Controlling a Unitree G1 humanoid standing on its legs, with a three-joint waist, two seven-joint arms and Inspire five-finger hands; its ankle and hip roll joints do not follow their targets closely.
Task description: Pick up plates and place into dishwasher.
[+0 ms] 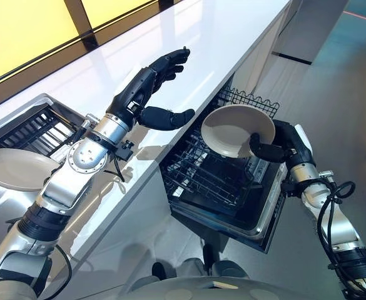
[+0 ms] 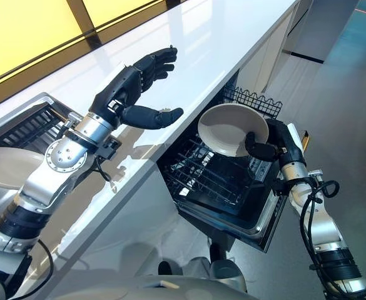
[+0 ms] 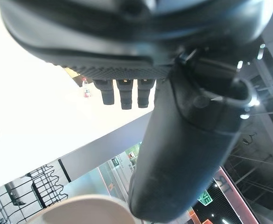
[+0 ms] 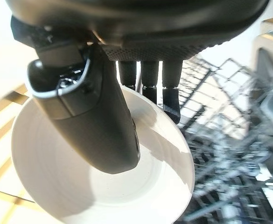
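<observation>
My right hand (image 1: 281,145) pinches a beige plate (image 1: 233,129) by its rim, thumb on the inner face and fingers behind it. The plate (image 4: 103,177) hangs tilted above the black wire rack (image 1: 208,172) of the open dishwasher (image 1: 258,222). My left hand (image 1: 151,84) hovers open and empty over the white countertop (image 1: 201,44), fingers spread toward the counter's far side. A second beige plate (image 1: 14,169) lies at the left, beside the dish rack in the sink.
A metal sink (image 1: 20,122) with a dark dish rack (image 1: 35,128) sits at the counter's left end. The dishwasher rack's upright tines (image 1: 251,100) stand behind the held plate. Grey floor (image 1: 333,81) stretches to the right of the dishwasher.
</observation>
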